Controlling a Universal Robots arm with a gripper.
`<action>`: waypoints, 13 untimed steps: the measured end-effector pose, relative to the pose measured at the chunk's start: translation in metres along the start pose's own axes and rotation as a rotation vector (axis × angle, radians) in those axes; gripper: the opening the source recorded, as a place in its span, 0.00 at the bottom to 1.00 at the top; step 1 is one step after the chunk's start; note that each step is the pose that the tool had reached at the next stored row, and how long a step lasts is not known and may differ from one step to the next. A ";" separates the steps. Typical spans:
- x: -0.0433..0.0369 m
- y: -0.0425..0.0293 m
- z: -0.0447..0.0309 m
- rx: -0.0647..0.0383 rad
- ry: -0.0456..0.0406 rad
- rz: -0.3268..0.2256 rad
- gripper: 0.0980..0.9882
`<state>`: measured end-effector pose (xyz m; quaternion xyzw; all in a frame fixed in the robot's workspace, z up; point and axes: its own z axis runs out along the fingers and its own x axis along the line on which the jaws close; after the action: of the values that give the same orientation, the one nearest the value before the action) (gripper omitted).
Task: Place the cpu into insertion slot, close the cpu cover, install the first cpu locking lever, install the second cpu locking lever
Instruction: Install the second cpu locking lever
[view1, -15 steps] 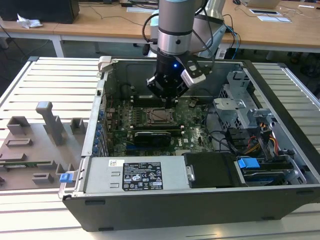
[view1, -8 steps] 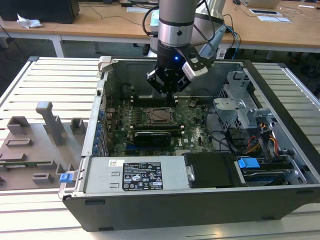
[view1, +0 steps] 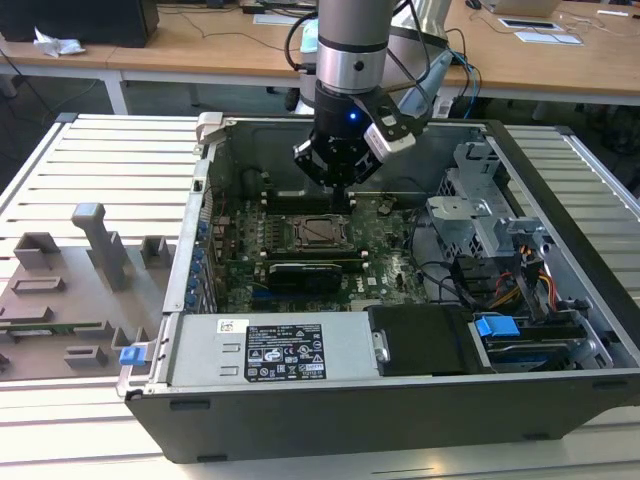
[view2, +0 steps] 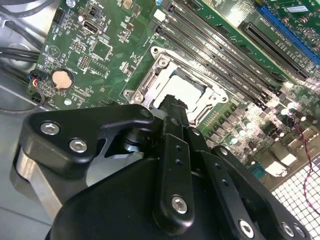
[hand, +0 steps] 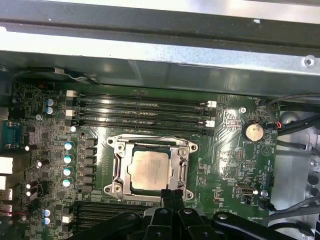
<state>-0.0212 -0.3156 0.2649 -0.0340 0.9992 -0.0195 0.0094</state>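
The open PC case (view1: 190, 290) is set on a slatted bench (view1: 90, 165), w/ green motherboard (hand: 225, 150) inside. The cpu (hand: 150, 170) is seated in the insertion slot (hand: 119, 172), the cpu cover (hand: 150, 142) lowered around it. The gripper (hand: 171, 196) is poised at the socket edge, fingers (view2: 174, 112) pressed together, nothing gripped.

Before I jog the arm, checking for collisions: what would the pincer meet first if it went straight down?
Probably the cpu cover, at its edge, lying closed over the cpu; the pincer hangs just above, though depth is unclear.
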 end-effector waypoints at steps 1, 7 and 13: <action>0.0000 0.0000 0.0000 0.000 0.0000 0.000 0.01; 0.0008 -0.0127 0.0005 0.000 0.0000 0.000 0.01; 0.0027 -0.0398 0.0015 0.000 0.0000 0.000 0.01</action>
<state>-0.0212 -0.3555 0.2649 -0.0340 0.9992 -0.0196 0.0094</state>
